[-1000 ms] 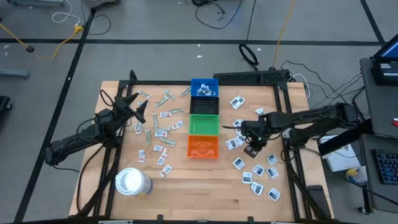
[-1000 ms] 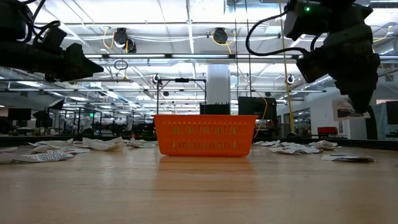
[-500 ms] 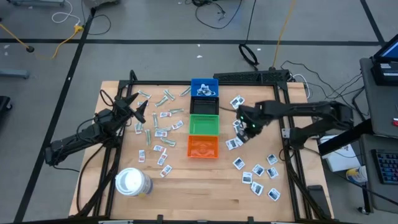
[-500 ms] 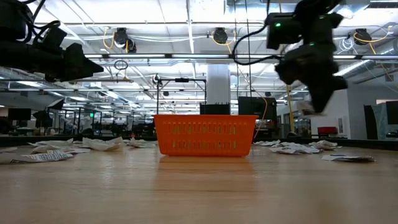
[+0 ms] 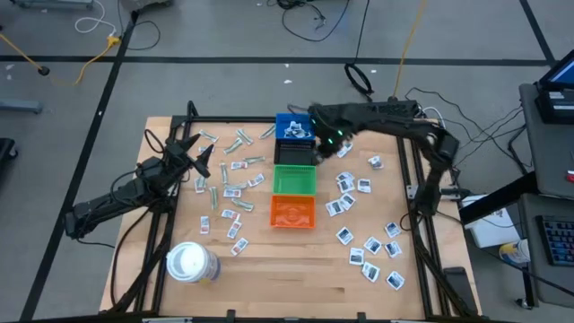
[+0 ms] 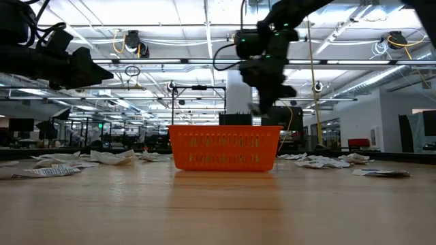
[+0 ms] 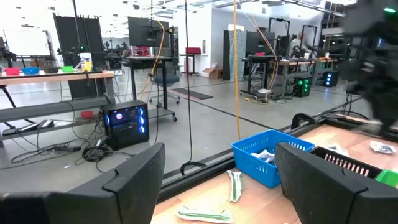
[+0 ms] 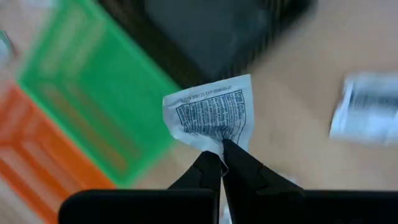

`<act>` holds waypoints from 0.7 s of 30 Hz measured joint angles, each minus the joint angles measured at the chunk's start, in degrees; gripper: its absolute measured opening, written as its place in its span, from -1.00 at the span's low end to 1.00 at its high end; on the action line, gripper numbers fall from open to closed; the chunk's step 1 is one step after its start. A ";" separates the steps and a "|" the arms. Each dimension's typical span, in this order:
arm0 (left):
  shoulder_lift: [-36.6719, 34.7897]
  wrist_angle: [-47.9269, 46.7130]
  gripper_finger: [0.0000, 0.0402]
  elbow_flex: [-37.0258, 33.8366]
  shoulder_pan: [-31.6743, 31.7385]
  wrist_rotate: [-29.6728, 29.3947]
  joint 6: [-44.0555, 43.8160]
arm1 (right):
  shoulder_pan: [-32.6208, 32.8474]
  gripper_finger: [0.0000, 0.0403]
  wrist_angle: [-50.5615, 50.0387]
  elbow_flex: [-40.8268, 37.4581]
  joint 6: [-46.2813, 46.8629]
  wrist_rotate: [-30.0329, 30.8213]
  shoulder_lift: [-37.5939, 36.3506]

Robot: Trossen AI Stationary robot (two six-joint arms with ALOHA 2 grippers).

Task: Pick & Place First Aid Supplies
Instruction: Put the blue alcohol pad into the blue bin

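Note:
My right gripper point(image 5: 325, 151) is shut on a white square packet point(image 8: 210, 115) with dark-blue print. It hangs above the table by the black bin point(image 5: 299, 151), between the blue bin point(image 5: 295, 126) and the green bin point(image 5: 293, 179). More white square packets point(image 5: 363, 251) lie flat on the table's right side. Small strips point(image 5: 229, 193) and pale green-grey wrappers point(image 5: 238, 142) lie on the left. My left gripper point(image 5: 193, 157) waits open and level at the left edge, touching nothing; its fingers point(image 7: 134, 180) frame the far bins. My right gripper pinches the packet by one crumpled corner point(image 8: 219, 139) between its two fingertips point(image 8: 239, 163). The fingers slant down from the table's right. The rest of the packet stands out beyond the tips, lifted clear of the table and the bins.
The orange bin point(image 5: 292, 212) sits nearest in the row of bins down the table's middle, and it fills the centre of the low view point(image 6: 225, 146). A large white tub point(image 5: 190, 262) stands near the front left. A black frame point(image 5: 413, 179) borders the table.
My right gripper has swung from the packets on the table's right toward the far edge and left, rising a little, and now stands beside the black and blue bins. It has stayed shut and carried the white packet with it.

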 joint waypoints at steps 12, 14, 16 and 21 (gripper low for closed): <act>-0.01 0.00 0.52 0.00 -0.02 -0.02 0.00 | -6.09 -1.00 2.15 27.90 -4.85 0.19 20.52; 0.01 0.00 0.52 0.00 0.00 -0.01 0.01 | -6.52 -1.00 3.85 27.90 -4.85 0.24 21.85; 0.00 0.00 0.52 0.00 -0.01 -0.02 0.00 | -6.83 -1.00 5.17 27.40 -4.89 0.26 23.08; 0.01 0.00 0.52 0.00 0.00 0.00 0.02 | -7.20 -1.00 6.83 27.04 -7.00 0.46 25.87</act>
